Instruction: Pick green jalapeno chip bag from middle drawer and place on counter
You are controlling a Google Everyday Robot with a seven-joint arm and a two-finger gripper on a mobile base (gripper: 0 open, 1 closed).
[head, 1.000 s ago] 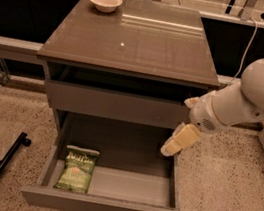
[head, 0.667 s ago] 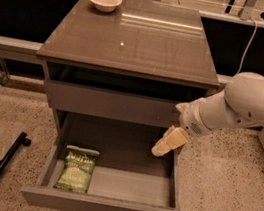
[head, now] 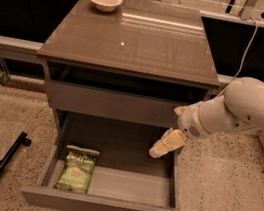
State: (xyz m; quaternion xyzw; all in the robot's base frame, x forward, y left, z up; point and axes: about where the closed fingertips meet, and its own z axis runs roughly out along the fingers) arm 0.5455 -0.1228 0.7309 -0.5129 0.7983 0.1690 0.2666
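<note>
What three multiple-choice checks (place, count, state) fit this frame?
1. How many small white bowls sit on the glossy grey-brown counter? A) none B) one C) three
2. Where is the crinkly green foil chip bag? A) left end of the open grey metal drawer B) on the counter C) inside the bowl
3. The pale two-finger gripper: A) grips the bag B) rests on the counter C) hangs over the drawer's right side
Answers: 1B, one at back-left corner; 2A, lies on drawer floor; 3C, bag far left of it.
</note>
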